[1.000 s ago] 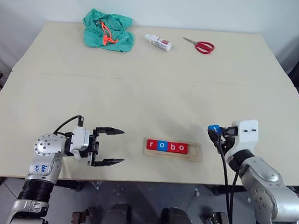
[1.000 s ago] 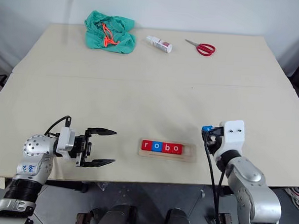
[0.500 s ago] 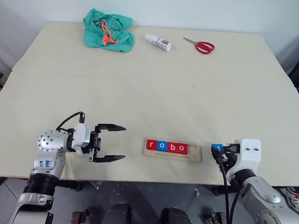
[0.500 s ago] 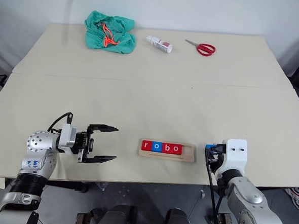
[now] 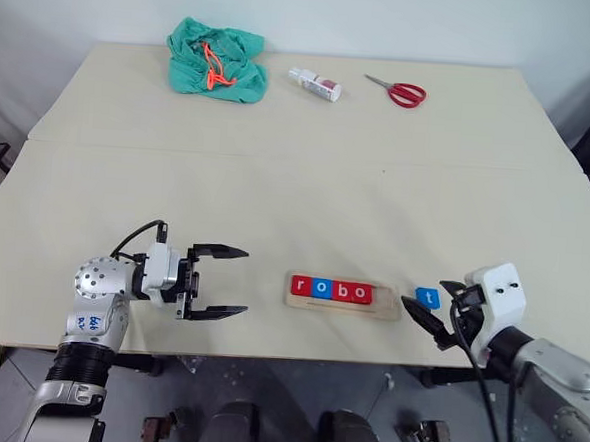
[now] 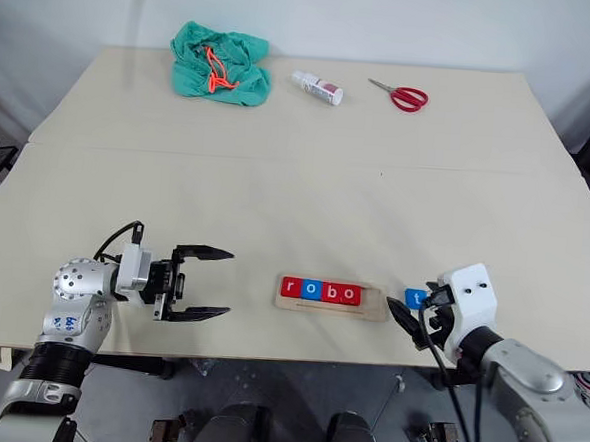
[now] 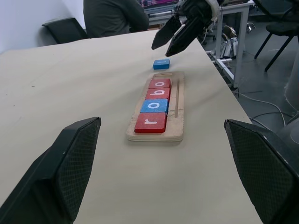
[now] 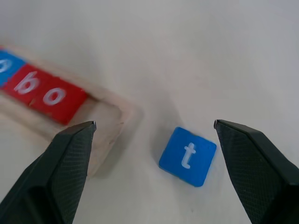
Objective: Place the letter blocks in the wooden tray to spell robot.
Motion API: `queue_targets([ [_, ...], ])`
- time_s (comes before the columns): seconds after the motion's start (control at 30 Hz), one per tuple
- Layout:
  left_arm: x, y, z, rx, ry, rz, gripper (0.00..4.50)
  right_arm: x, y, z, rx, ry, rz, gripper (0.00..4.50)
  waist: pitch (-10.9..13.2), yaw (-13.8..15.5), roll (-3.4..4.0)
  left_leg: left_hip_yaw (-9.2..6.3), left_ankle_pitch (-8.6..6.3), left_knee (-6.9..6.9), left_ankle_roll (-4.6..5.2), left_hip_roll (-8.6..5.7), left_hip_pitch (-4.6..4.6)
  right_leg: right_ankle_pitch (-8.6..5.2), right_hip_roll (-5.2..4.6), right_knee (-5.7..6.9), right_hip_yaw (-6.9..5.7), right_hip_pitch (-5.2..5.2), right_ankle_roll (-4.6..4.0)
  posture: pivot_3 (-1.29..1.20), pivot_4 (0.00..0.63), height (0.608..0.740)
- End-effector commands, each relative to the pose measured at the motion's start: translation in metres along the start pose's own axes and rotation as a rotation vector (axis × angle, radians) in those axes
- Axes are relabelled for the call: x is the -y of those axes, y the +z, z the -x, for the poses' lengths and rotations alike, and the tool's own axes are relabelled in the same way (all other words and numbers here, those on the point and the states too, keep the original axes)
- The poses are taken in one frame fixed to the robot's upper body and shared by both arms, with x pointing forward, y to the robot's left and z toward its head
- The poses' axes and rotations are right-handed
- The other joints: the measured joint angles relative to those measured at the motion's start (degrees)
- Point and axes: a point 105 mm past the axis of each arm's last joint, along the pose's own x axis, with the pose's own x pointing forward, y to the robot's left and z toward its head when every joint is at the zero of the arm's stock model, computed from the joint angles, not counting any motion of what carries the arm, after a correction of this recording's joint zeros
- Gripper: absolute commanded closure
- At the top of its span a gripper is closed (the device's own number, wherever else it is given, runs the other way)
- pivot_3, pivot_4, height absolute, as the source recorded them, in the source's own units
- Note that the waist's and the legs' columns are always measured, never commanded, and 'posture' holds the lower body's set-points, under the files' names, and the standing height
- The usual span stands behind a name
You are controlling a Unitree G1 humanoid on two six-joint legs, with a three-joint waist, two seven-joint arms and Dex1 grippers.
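Tabletop (image 5: 296,201): wooden tray (image 5: 342,301) lies lengthwise left-to-right.

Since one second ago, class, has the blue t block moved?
Yes. The blue t block was up in the right hand; now it lies on the table, just right of the wooden tray, with the hand open.

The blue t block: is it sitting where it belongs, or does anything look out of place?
The blue t block lies on the table just past the right end of the wooden tray, rotated askew, not in the slot. The tray reads "robo" with its last space empty. The right gripper hangs over the block with jaws open.
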Motion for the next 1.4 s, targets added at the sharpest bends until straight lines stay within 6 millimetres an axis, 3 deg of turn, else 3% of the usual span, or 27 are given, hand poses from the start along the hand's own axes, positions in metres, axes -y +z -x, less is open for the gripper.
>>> queue_targets([
  [0.03, -0.005, 0.005, 0.0, 0.011, 0.014, -0.03, 0.0, 0.005, -0.005, 0.004, -0.029, 0.127, 0.121, 0.27, 0.0, 0.1, -0.01, 0.0, 0.0, 0.01, 0.01, -0.02, 0.0, 0.0, -0.01, -0.01, 0.0, 0.01, 0.0, 0.0, 0.15, 0.74],
  [0.13, -0.005, 0.005, -0.001, 0.013, 0.015, -0.031, 0.0, 0.016, -0.014, 0.006, -0.084, 0.212, 0.223, 0.27, 0.0, 0.1, -0.01, 0.03, 0.0, 0.03, 0.02, -0.01, 0.0, 0.0, -0.02, -0.06, -0.02, 0.05, 0.0, 0.0, 0.15, 0.74],
  [0.33, -0.002, 0.007, -0.001, 0.011, 0.027, -0.036, 0.0, 0.05, -0.012, -0.006, -0.142, 0.306, 0.406, 0.27, 0.0, -0.2, -0.02, 0.13, 0.01, 0.07, 0.03, 0.05, 0.02, 0.0, -0.01, -0.16, -0.06, 0.06, 0.0, 0.0, 0.15, 0.74],
  [0.67, 0.002, 0.008, -0.001, 0.009, 0.049, -0.034, 0.0, 0.055, -0.016, -0.022, -0.208, 0.465, 0.534, 0.27, 0.0, 0.1, -0.02, 0.04, 0.0, 0.2, 0.03, 0.05, -0.04, 0.0, -0.04, -0.25, -0.16, 0.15, 0.0, 0.0, 0.15, 0.74],
  [0.77, 0.003, 0.008, -0.001, 0.008, 0.053, -0.035, 0.0, 0.058, -0.014, -0.026, -0.211, 0.461, 0.539, 0.85, 0.0, 0.0, -0.02, 0.03, 0.0, 0.21, 0.03, 0.05, -0.04, 0.0, -0.03, -0.27, -0.19, 0.17, 0.0, 0.0, 0.15, 0.74],
  [0.9, 0.005, 0.008, -0.001, 0.008, 0.058, -0.035, 0.0, 0.059, -0.012, -0.027, -0.208, 0.456, 0.557, 2.3, 0.0, 0.0, -0.03, 0.0, 0.0, 0.28, 0.03, 0.06, -0.05, 0.0, -0.03, -0.27, -0.21, 0.2, 0.0, 0.0, 0.15, 0.74],
  [1.0, 0.005, 0.008, 0.0, 0.006, 0.058, -0.034, 0.0, 0.056, 0.002, -0.027, -0.164, 0.439, 0.559, 3.04, 0.0, 0.1, -0.03, -0.02, 0.0, 0.34, 0.03, 0.06, -0.05, 0.0, -0.04, -0.27, -0.21, 0.25, 0.0, 0.0, 0.15, 0.74],
  [1.17, 0.004, 0.006, 0.0, 0.004, 0.048, -0.029, 0.0, 0.027, 0.045, -0.03, -0.047, 0.45, 0.49, 3.04, 0.0, 0.0, -0.01, -0.03, 0.0, 0.34, 0.03, 0.07, -0.09, 0.0, -0.02, -0.26, -0.21, 0.19, 0.0, 0.0, 0.15, 0.74],
  [1.3, 0.001, 0.006, -0.002, 0.007, 0.043, -0.031, 0.0, 0.0, 0.049, -0.03, -0.054, 0.528, 0.473, 3.04, 0.0, 0.1, -0.01, -0.08, 0.0, 0.32, 0.03, 0.08, -0.1, 0.0, 0.0, -0.26, -0.21, 0.18, 0.0, 0.0, 0.15, 0.74],
  [1.4, 0.0, 0.006, -0.003, 0.01, 0.041, -0.034, 0.0, -0.009, 0.047, -0.032, -0.07, 0.549, 0.471, 3.04, 0.0, 0.6, -0.01, -0.1, -0.01, 0.39, 0.05, 0.04, -0.12, 0.0, -0.03, -0.26, -0.21, 0.2, 0.0, 0.0, 0.15, 0.74],
])
